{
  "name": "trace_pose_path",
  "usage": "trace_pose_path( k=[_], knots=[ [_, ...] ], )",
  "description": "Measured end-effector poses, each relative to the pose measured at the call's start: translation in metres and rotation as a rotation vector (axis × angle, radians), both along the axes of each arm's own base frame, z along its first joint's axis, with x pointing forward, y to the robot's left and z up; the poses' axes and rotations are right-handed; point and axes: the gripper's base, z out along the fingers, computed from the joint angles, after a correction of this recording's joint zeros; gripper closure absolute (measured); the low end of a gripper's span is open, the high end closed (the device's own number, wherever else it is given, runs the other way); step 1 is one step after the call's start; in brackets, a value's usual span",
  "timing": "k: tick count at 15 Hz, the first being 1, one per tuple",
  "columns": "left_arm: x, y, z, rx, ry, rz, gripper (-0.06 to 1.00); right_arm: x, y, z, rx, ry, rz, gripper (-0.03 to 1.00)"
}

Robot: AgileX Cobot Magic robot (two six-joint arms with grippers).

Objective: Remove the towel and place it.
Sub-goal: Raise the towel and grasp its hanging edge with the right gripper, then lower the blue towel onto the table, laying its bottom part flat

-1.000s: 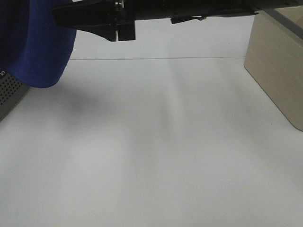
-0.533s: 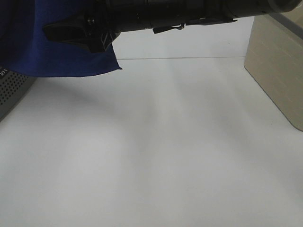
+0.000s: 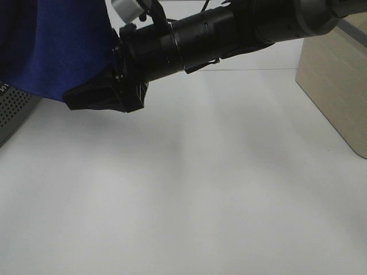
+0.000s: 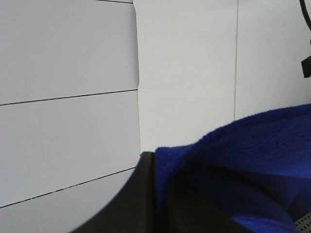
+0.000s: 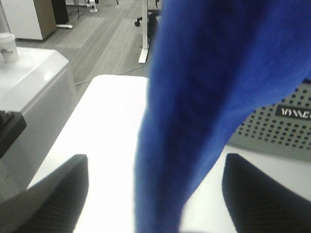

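The towel [image 3: 57, 46], deep blue and soft, hangs at the upper left of the exterior view, clear of the white table [image 3: 189, 189]. My right arm reaches across from the upper right, and its gripper [image 3: 86, 100] sits at the towel's lower edge. In the right wrist view the right gripper [image 5: 158, 194] is open, with the towel [image 5: 204, 82] hanging down between its two wide-apart fingers [image 5: 58, 194]. My left gripper [image 4: 163, 187] is shut on the towel [image 4: 252, 150], which bunches over its black finger [image 4: 138, 199]. In the exterior view the left gripper is hidden.
A grey perforated device [image 3: 12, 112] sits at the left edge under the towel. A light wooden box [image 3: 338, 80] stands at the right. The table's back edge [image 3: 252, 70] runs behind the arm.
The right arm has swung downward and tilted, bringing its gripper from above the towel's edge to its lower edge. The towel's hanging edge has shifted shape.
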Motion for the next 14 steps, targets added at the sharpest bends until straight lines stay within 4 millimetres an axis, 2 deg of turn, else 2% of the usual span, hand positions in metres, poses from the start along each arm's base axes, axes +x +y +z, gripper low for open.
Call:
trace_pose_path(
  k=[2, 6, 9, 12, 13, 14],
  knots=[
    [0.000, 0.000, 0.000, 0.000, 0.000, 0.000, 0.94, 0.005, -0.005, -0.009, -0.060, 0.017, -0.021, 0.27],
    [0.000, 0.000, 0.000, 0.000, 0.000, 0.000, 0.94, 0.021, -0.030, -0.006, -0.031, 0.099, -0.067, 0.36],
    [0.000, 0.000, 0.000, 0.000, 0.000, 0.000, 0.94, 0.021, -0.032, -0.004, -0.017, 0.110, -0.053, 0.45],
    [0.000, 0.000, 0.000, 0.000, 0.000, 0.000, 0.94, 0.021, -0.032, -0.004, -0.019, 0.125, -0.058, 0.70],
    [0.000, 0.000, 0.000, 0.000, 0.000, 0.000, 0.94, 0.020, -0.034, -0.004, -0.012, 0.143, -0.045, 0.93],
    [0.000, 0.000, 0.000, 0.000, 0.001, 0.000, 0.94, 0.020, -0.036, -0.002, -0.002, 0.162, -0.029, 0.95]
  ],
)
